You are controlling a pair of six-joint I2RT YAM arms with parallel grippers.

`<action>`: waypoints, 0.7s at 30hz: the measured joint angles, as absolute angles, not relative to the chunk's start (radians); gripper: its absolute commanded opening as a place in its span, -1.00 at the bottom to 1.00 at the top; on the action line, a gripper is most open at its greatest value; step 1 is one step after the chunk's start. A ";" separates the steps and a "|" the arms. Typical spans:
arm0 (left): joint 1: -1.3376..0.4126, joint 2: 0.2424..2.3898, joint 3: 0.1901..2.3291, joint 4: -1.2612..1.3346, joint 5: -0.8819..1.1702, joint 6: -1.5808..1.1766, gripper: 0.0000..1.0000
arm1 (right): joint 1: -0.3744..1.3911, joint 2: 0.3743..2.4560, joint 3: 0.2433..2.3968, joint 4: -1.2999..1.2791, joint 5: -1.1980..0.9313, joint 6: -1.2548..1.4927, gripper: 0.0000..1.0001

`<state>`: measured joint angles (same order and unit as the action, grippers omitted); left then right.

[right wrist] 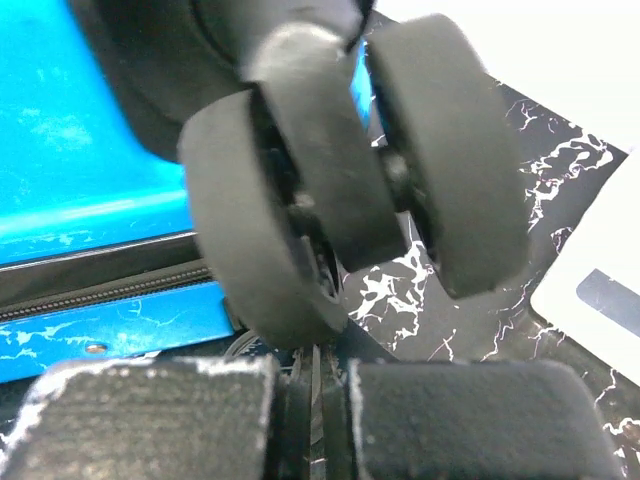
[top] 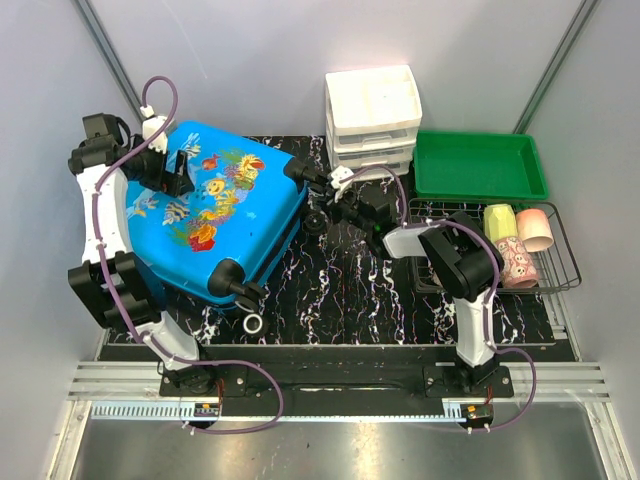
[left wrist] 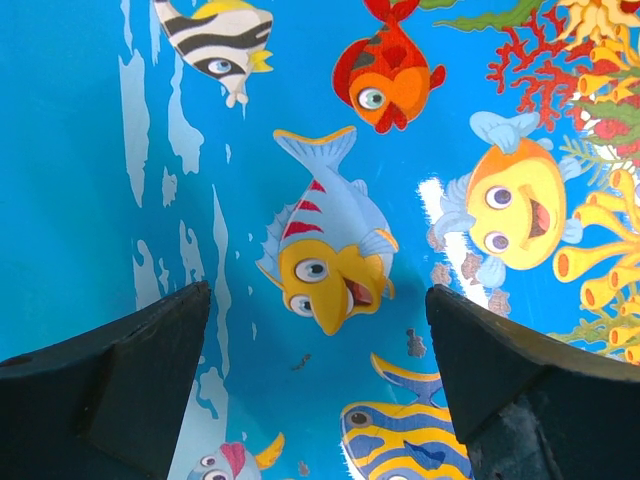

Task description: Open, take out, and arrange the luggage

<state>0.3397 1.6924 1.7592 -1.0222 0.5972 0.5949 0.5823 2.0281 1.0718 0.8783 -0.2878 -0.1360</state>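
The suitcase (top: 215,215) lies flat and closed on the left half of the black marbled mat (top: 350,290). Its fish-print lid (left wrist: 330,260) faces up and its wheels point towards the middle of the table.

My left gripper (top: 172,172) hangs over the far left part of the lid. In the left wrist view its two fingers (left wrist: 110,390) stand wide apart with nothing between them. I can't tell whether they touch the shell.

My right gripper (top: 325,195) sits low by the far wheeled corner, just under a twin caster (right wrist: 350,190). Its pads (right wrist: 150,420) are drawn together with only a seam between them. Something thin may be pinched there, but I can't make it out.

I judge the shell to be stiff, glossy and slippery. A pinch on the flat lid would slide off, and there is no edge there to catch. The case looks light for its size, and I expect it to roll or skate on the mat when tugged.

The zip (right wrist: 110,290) running along the side is the place to work, taking its small pull with a fine fingertip grip. The spread left fingers could press down on the lid to steady the case. Once unzipped, the lid's rim is probably the best hold for lifting it.
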 measured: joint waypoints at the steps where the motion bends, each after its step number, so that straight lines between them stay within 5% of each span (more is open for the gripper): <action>1: 0.340 1.696 1.763 -1.025 0.597 0.598 0.88 | 0.574 2.038 1.072 0.899 -0.299 -0.125 -1.00; 21: 0.340 1.837 1.958 -1.121 0.586 0.629 0.87 | 0.417 2.370 1.404 1.127 -0.727 0.178 -1.00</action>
